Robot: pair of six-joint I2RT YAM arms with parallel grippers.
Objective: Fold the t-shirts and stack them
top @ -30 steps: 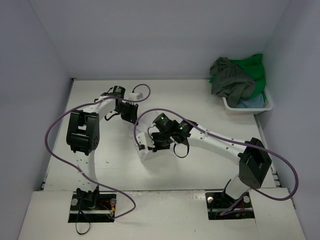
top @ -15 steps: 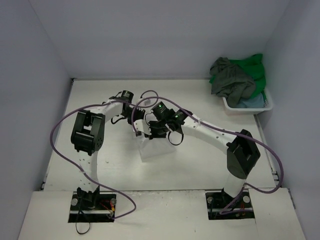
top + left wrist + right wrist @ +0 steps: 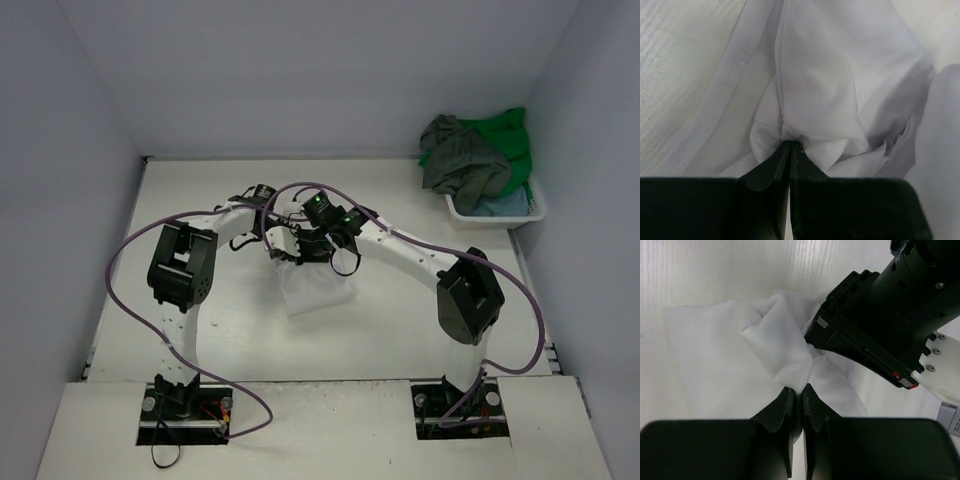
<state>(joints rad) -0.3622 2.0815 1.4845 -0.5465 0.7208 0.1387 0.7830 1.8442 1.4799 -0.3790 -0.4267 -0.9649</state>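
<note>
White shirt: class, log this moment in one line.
stage: folding | left gripper: shut on white shirt | right gripper: shut on white shirt | other shirts: in basket

Four t-shirts were counted. One white t-shirt (image 3: 318, 290) lay at the middle of the table (image 3: 400, 200). Three were heaped at the far right corner: one dark grey-olive t-shirt (image 3: 460, 160), one bright green t-shirt (image 3: 510, 140) and one light blue t-shirt (image 3: 500, 205). One basket (image 3: 535, 212) held those three. Two arms stood at the near edge, left arm (image 3: 180, 270) and right arm (image 3: 465, 300). Each bore one gripper: left gripper (image 3: 790, 145), right gripper (image 3: 801, 389).
</note>
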